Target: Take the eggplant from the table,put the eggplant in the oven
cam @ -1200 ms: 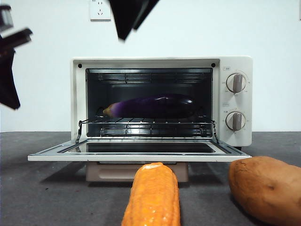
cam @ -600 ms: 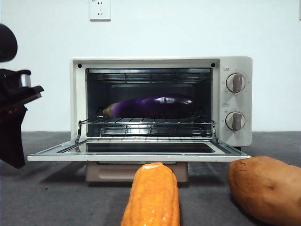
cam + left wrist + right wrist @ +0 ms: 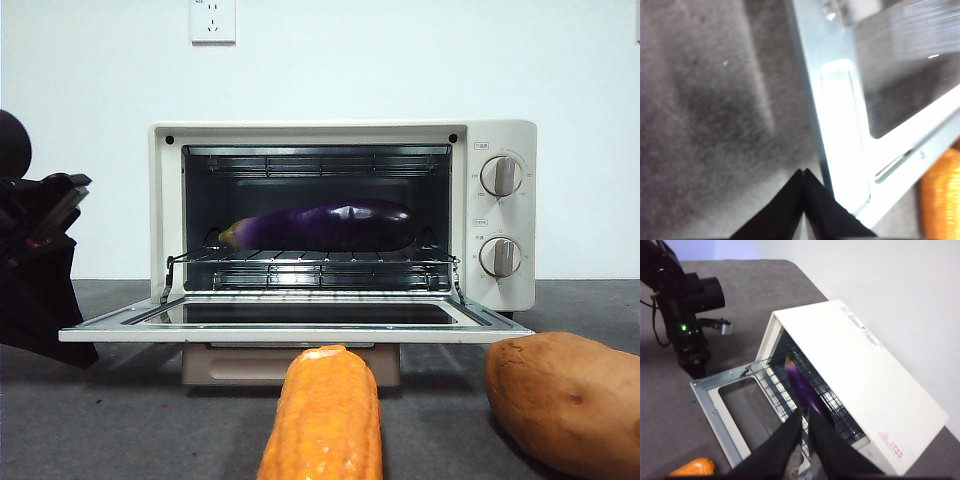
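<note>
On the wire rack (image 3: pixel 310 262) inside the oven (image 3: pixel 345 215), in the front view, the eggplant (image 3: pixel 320 225) is seen lying lengthwise, its stem end toward the oven's left wall. The oven door (image 3: pixel 295 322) is folded down flat and open. The oven is set on the table (image 3: pixel 120 420), toward its far edge by the white wall. Two grey knobs (image 3: pixel 501 176) are carried on the oven's right panel. Near the table's front edge, an orange corn cob (image 3: pixel 323 418) is laid just before the door, and a brown sweet potato (image 3: pixel 568 400) is placed at the front right. A wall socket (image 3: pixel 213 20) is fixed above the oven. A dark arm is seen low at the left edge, beside the door's left corner.

In the left wrist view, the left gripper (image 3: pixel 804 175) is shown with its jaws pressed together on nothing, just above the table and close beside the corner of the lowered door. A part of the corn cob is caught at the edge of this view.

In the right wrist view, the right gripper (image 3: pixel 805 415) is held high over the oven, its jaws nearly closed and empty. The eggplant is seen below it on the rack, well inside the cavity. The left arm is seen at the door's outer corner.
</note>
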Motion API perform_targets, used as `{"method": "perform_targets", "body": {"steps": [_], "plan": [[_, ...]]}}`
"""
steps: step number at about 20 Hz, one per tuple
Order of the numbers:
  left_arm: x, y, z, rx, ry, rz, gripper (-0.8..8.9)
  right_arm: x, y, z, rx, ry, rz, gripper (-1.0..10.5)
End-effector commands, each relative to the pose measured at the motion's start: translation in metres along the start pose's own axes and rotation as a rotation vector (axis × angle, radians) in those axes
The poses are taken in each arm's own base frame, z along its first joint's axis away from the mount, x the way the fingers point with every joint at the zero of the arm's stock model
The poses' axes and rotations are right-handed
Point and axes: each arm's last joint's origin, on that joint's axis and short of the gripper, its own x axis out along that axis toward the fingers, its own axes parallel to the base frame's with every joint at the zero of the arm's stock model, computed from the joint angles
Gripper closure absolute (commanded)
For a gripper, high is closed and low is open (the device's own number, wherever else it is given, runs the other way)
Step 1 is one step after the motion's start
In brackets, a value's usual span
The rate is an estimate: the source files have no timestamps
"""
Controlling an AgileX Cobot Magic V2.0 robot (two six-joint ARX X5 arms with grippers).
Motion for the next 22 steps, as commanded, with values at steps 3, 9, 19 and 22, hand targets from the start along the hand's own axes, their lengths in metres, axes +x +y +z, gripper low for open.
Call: {"method": "perform_targets", "body": {"steps": [3,9,19,22], "plan": [[0.0,0.008,0.004,0.03,-0.036,-0.146,8.08,-0.014,-0.003,-0.002,0.051,-0.016,0.009,9.4],[-0.007,0.009,0.012,0.082,-0.12,-0.321,8.08,-0.027,-0.006,-0.013,0.081,0.025,0.017,9.4],[-0.069,-0.016,0.079,0.148,-0.258,-0.639,8.08,-0.021,0.001,-0.024,0.094,0.132,0.111,9.4],[-0.095,-0.033,0.108,0.193,-0.335,-0.522,8.08,-0.01,0.007,-0.03,0.087,0.16,0.111,9.4]]}}
